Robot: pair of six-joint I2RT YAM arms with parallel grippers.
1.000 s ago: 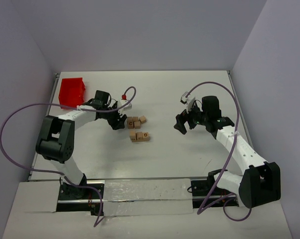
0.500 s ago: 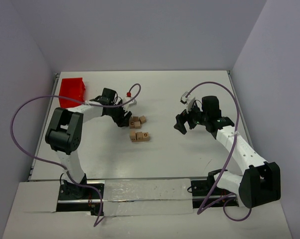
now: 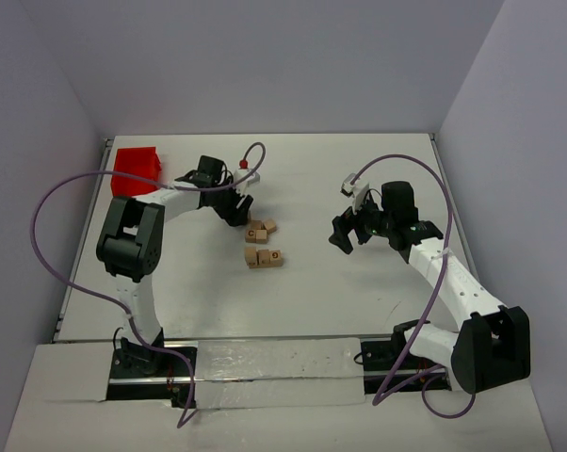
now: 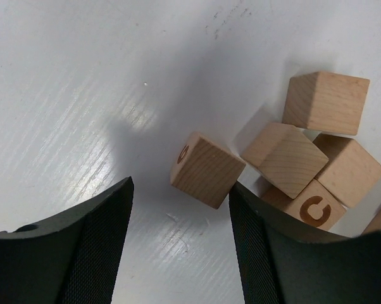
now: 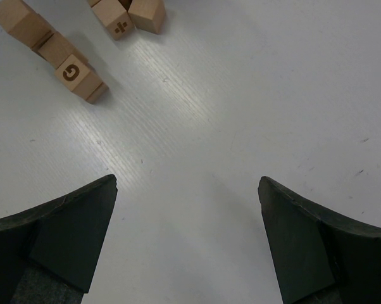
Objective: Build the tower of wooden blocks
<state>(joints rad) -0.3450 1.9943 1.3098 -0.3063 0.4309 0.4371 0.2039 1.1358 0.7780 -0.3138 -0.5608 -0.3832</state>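
From up top the left gripper (image 3: 234, 209) is just a dark blob, so you can't read the jaws there. Its wrist cam sorts that out: fingers (image 4: 83, 253) partly spread with nothing between them. One block (image 4: 206, 170) lies just past the tips, close to the right finger. Whether they touch, can't tell, and the letter on its side face is too skewed to read. Behind it there's a heap, with a C block (image 4: 314, 212) partly behind the finger and another clipped at the frame edge.

The right gripper (image 5: 187, 183) is spread wide and empty. A G block (image 5: 73, 73) and a plus block (image 5: 118, 25) sit at its frame's top left, that row cut off.

The blocks (image 3: 258, 229) sit in two small clumps left of centre. White table (image 3: 359, 301) with faint grain, pale lilac walls (image 3: 283, 66), red bin (image 3: 136, 169) far left.
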